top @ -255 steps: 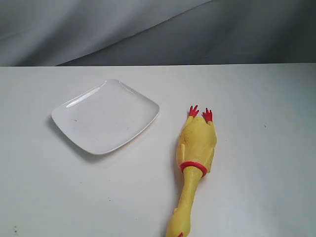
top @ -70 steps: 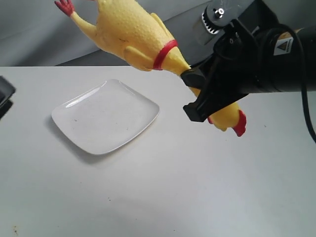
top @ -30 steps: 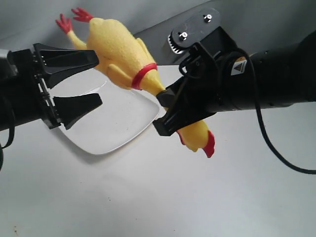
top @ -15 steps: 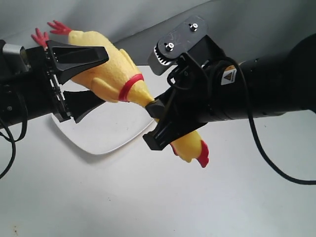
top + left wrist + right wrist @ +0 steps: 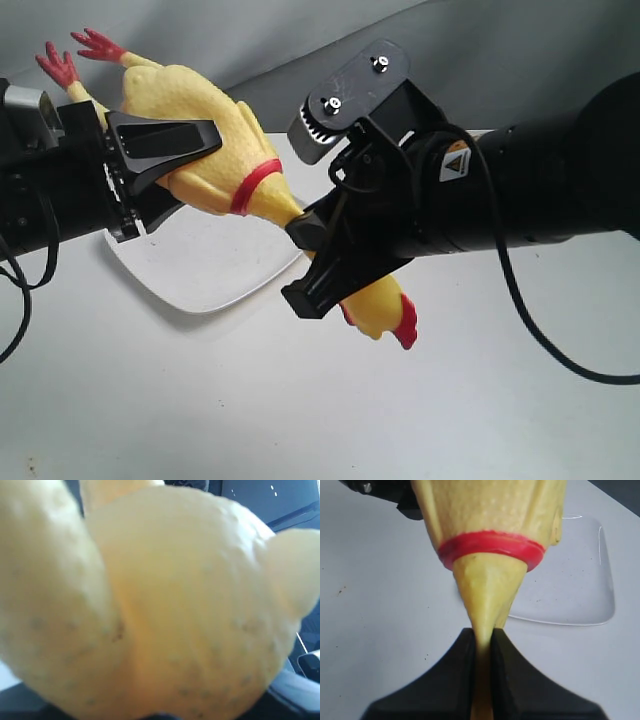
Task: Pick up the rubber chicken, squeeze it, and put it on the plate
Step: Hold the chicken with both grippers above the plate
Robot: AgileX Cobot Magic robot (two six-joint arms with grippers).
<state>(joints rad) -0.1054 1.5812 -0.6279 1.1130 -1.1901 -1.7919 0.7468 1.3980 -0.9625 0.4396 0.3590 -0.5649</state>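
The rubber chicken (image 5: 190, 100) hangs in the air above the plate (image 5: 230, 275), red feet up at the left and its head low at the right. My right gripper (image 5: 305, 255) is shut on its thin neck below the red band; the right wrist view shows the neck (image 5: 482, 630) pinched between the black fingers (image 5: 457, 670). My left gripper (image 5: 185, 175) has its fingers on both sides of the fat yellow body and presses on it. The body (image 5: 175, 605) fills the left wrist view and hides the left fingers there.
The white table (image 5: 200, 400) stretches below both arms, and a grey cloth backdrop (image 5: 250, 30) hangs behind it. The black right arm (image 5: 520, 190) crosses in from the right, above the table. The plate (image 5: 580, 580) also lies beneath the chicken in the right wrist view.
The chicken has moved left, between the left gripper's fingers. Those fingers were spread apart a second ago and have now closed on the body. The right gripper still grips the neck.
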